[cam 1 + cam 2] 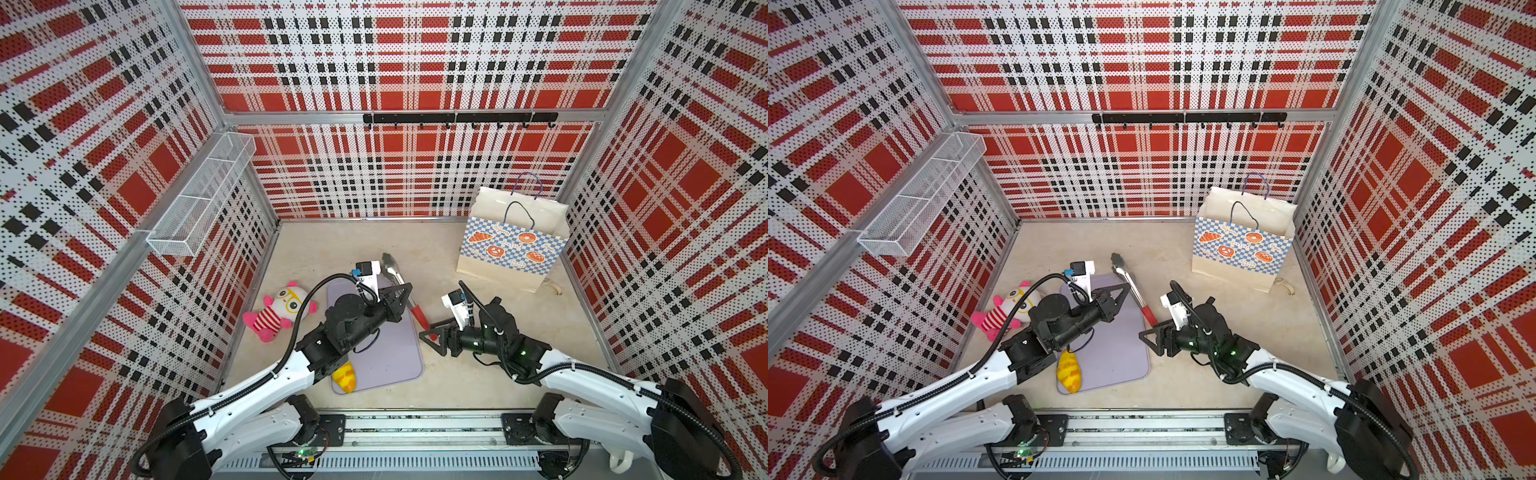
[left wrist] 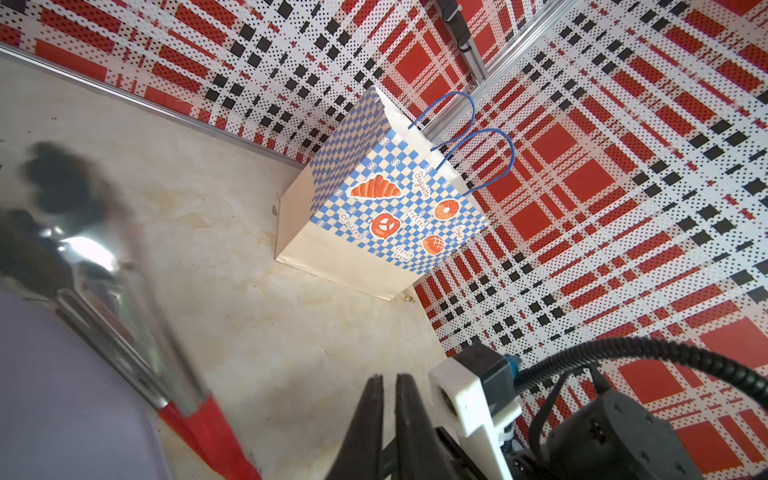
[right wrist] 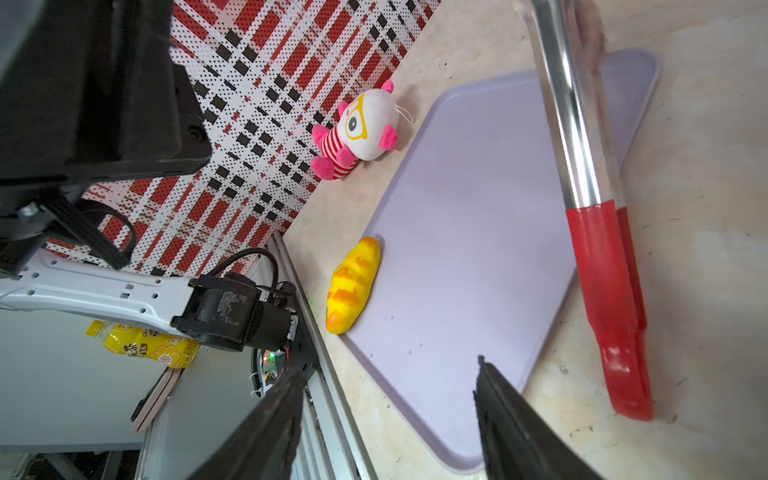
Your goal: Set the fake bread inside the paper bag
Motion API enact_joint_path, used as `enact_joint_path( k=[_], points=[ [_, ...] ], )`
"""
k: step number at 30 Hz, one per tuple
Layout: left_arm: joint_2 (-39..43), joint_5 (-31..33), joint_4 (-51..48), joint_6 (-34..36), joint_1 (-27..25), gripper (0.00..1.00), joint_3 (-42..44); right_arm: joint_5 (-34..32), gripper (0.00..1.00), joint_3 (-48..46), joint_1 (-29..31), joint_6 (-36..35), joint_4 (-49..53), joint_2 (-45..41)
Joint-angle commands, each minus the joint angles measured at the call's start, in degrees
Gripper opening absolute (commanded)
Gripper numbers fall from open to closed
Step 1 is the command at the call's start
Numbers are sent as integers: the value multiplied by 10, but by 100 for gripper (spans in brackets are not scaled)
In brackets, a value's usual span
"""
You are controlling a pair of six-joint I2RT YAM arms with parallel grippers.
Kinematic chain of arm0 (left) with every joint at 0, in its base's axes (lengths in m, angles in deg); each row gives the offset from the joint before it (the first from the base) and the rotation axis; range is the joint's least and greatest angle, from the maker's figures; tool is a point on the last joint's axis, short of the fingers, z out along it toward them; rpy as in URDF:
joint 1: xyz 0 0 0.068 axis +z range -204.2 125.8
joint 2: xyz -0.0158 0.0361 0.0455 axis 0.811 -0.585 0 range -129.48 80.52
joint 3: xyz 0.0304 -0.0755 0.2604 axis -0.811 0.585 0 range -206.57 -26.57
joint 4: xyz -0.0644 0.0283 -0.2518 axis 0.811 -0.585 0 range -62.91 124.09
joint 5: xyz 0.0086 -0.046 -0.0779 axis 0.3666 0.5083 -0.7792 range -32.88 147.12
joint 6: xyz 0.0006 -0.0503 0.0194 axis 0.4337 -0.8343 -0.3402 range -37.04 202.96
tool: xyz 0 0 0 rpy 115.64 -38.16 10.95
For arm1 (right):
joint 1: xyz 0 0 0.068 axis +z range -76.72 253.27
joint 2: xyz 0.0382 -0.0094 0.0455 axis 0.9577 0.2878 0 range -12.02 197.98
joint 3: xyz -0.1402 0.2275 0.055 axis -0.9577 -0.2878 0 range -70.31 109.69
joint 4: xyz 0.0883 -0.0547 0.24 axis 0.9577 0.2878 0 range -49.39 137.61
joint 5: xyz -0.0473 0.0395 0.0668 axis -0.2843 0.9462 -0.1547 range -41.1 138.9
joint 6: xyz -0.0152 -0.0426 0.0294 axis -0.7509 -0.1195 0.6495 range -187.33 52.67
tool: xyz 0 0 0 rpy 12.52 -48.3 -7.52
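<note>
Reference landmark: lavender tray (image 1: pixel 386 357). At near-left corner of tray: one yellow fake bread (image 1: pixel 345 376), partly under left arm (image 1: pixel 266 378). Left of tray: pink-and-white plush doll (image 1: pixel 282 309). Along far-right edge: metal tongs (image 1: pixel 417 313), red handles. Over far-right corner: left gripper (image 1: pixel 408 286), jaws closed. Just right of tray: right gripper (image 1: pixel 430 343), jaws apart. Well beyond tray, right rear: paper bag (image 1: pixel 511 245), upright.

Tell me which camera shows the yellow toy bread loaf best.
Right wrist view: the yellow ridged toy bread loaf lies whole, unobstructed at the lilac plastic tray's edge. In both top views the loaf is small, one end under the left arm. The left wrist view misses it.
</note>
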Motion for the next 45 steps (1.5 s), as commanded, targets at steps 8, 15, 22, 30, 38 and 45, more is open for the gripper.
enact_joint_path(
  k=[8,15,22,30,38,45],
  points=[
    [-8,-7,-30,-7,32,42,13,-183,71,53,2,-121,144,4],
    [-26,-1,-95,-11,52,82,50,-210,73,102,-3,-134,146,136],
    [17,-18,-93,-11,78,88,96,-281,74,150,-13,-128,156,224],
    [50,-54,-82,-4,105,90,125,-326,73,203,-30,-69,142,338],
    [71,-76,-87,5,119,91,136,-352,70,281,-44,-34,138,449],
    [99,-80,-105,8,131,92,137,-424,63,363,-44,-70,173,526]
  ],
)
